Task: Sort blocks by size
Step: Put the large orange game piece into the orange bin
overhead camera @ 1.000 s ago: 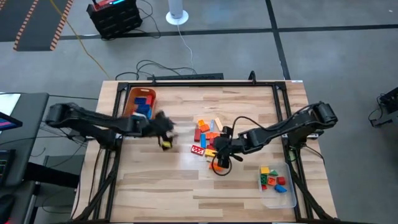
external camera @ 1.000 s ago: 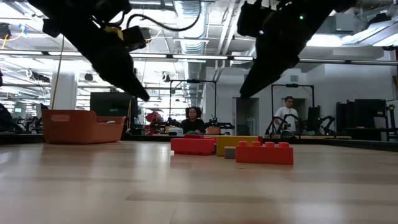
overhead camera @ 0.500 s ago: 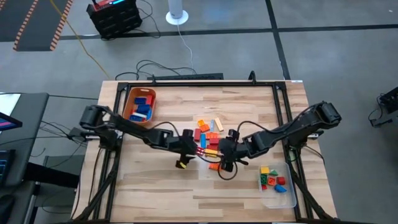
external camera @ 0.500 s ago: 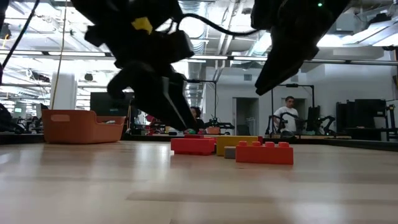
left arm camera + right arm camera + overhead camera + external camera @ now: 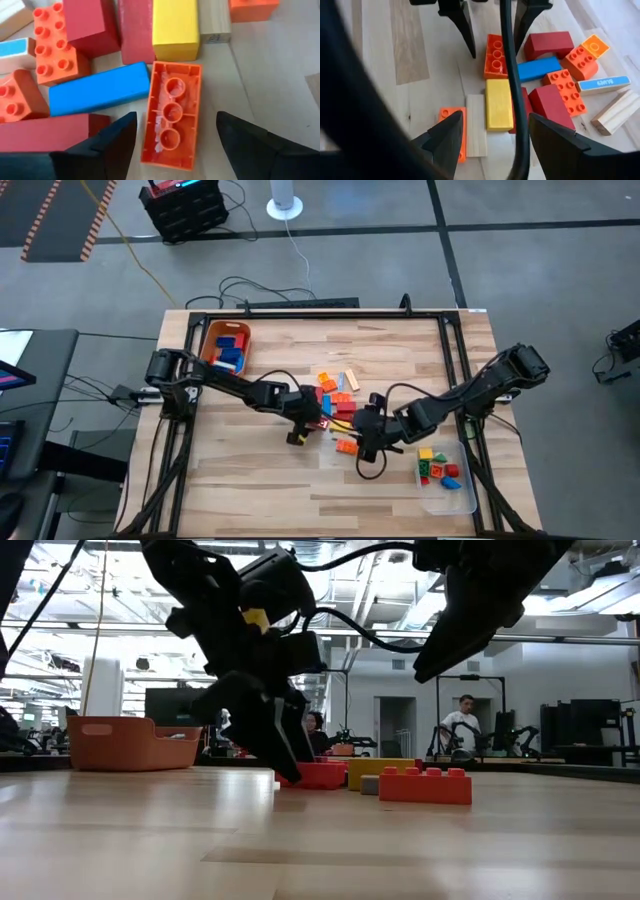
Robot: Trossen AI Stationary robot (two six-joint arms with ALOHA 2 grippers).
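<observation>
While only one piece of writing can be made out, a dark word on the blue face of a tan block [image 5: 604, 83] that is too small to be read, the containers are shown clearly from above. An orange bin [image 5: 225, 347] at the far left of the table is seen to hold several blue and red blocks, and it lies well apart from the left gripper [image 5: 312, 423], back along that arm. A clear tray [image 5: 447, 481] at the near right corner is seen to hold small red, green, yellow and orange cubes, and it lies near the right gripper [image 5: 366, 442], just off to its outer side. The main pile of blocks [image 5: 336, 395] is gathered at the middle of the table, between the two grippers and just beyond them. The left gripper is lowered to the tabletop with its fingers [image 5: 107, 142] spread apart, and an upturned orange brick [image 5: 171, 120] with three round sockets is seen between them, untouched by either finger. Just beyond that brick, a yellow block [image 5: 174, 26] and two red blocks are lined up, and a blue block [image 5: 99, 90] lies crosswise beside the brick. The right gripper is held above the table with its fingers [image 5: 555, 137] apart and nothing between them; under it a yellow block, a plain tan strip [image 5: 475, 125] and a small orange brick [image 5: 453, 131] are laid side by side.
</observation>
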